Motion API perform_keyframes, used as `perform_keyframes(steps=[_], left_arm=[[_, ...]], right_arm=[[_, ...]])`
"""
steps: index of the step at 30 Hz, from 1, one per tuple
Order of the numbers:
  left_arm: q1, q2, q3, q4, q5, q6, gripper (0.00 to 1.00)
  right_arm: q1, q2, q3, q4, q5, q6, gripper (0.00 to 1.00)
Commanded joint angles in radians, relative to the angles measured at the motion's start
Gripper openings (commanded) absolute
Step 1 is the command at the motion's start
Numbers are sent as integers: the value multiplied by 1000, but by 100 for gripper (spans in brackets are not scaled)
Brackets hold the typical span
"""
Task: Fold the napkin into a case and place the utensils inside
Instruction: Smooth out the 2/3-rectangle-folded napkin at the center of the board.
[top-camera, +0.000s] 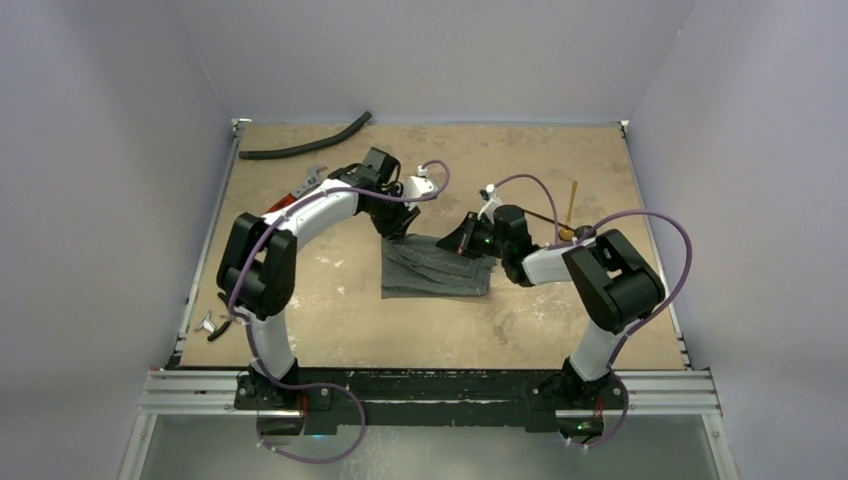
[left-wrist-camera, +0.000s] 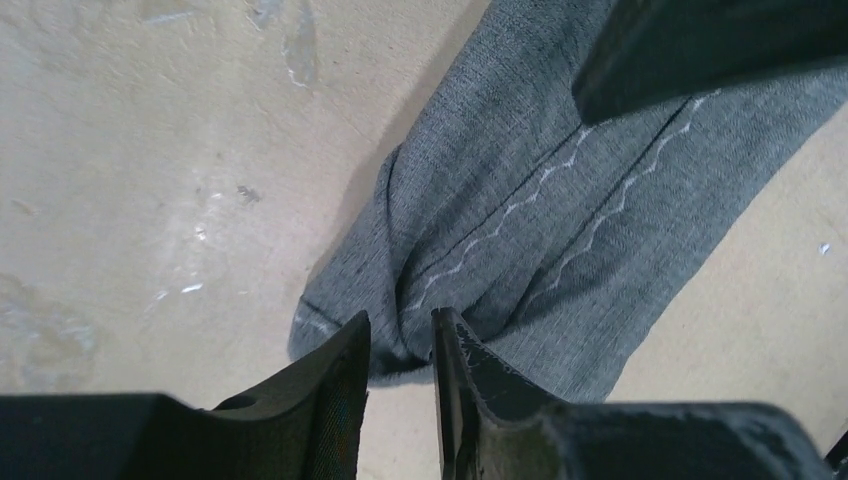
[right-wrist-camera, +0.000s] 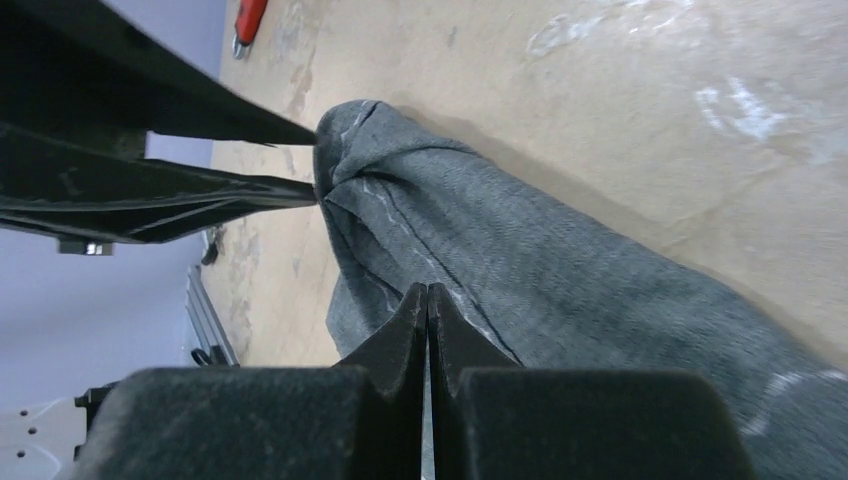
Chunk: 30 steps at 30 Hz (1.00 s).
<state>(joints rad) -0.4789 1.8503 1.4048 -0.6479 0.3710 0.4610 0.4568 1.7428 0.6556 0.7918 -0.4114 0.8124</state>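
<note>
Tan counter (top-camera: 330, 320) carries the grey napkin (top-camera: 435, 272), its bunched corner near the part-open left gripper (left-wrist-camera: 400, 335); right gripper (right-wrist-camera: 428, 292), fully closed, moves above the cloth.

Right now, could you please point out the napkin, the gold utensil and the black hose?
napkin (top-camera: 435, 270), top external view, middle of the grey cloth.
gold utensil (top-camera: 571, 207), top external view, middle of its thin handle.
black hose (top-camera: 305, 148), top external view, middle of its length.
</note>
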Motion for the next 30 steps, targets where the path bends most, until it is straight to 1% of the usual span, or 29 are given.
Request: perform_keyframes(steps=[1, 4, 6, 13, 16, 20, 21, 22, 26, 30], left_arm=[[-3, 29, -7, 72, 39, -112, 29], [-3, 29, -22, 81, 39, -110, 33], [-4, 30, -35, 93, 28, -107, 33], [-20, 26, -102, 146, -94, -42, 31], [-38, 18, -135, 166, -153, -3, 25], [-50, 4, -168, 175, -189, 20, 8], [-53, 0, -173, 175, -194, 22, 2], [-56, -4, -177, 178, -199, 22, 0], [-60, -22, -191, 197, -211, 20, 0], [-61, -47, -207, 227, -220, 4, 0]], right_arm=[[36, 31, 42, 29, -29, 23, 0], [53, 68, 50, 48, -44, 33, 0], [55, 98, 58, 71, -62, 50, 0], [66, 145, 76, 93, -95, 62, 0], [71, 146, 66, 96, -103, 63, 0], [71, 111, 54, 83, -121, 43, 0], [71, 96, 56, 74, -129, 31, 0], [72, 80, 55, 72, -141, 24, 0], [85, 55, 33, 75, -198, 4, 0], [92, 76, -7, 89, -219, 2, 0]])
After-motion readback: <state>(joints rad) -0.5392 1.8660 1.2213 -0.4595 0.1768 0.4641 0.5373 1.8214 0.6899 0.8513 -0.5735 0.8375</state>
